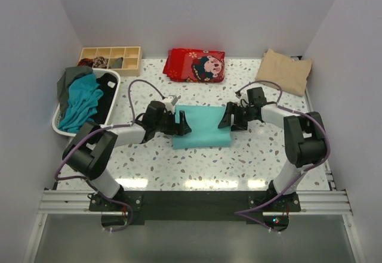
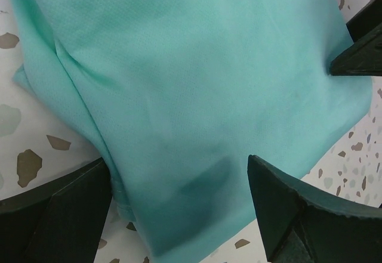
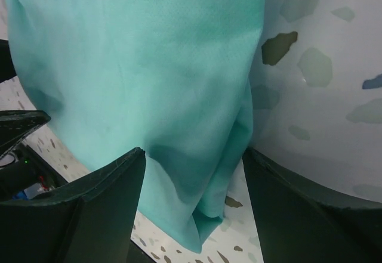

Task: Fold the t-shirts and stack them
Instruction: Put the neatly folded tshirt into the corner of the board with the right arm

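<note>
jaws wide astride mint tee point(image 1: 201, 126), white basket point(image 1: 58, 129) holding crumpled tees point(image 1: 83, 99)

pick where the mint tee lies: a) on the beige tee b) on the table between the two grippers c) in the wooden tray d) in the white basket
b: the mint tee lies flat on the table, with the left gripper at one end and the right gripper at the other.
</note>
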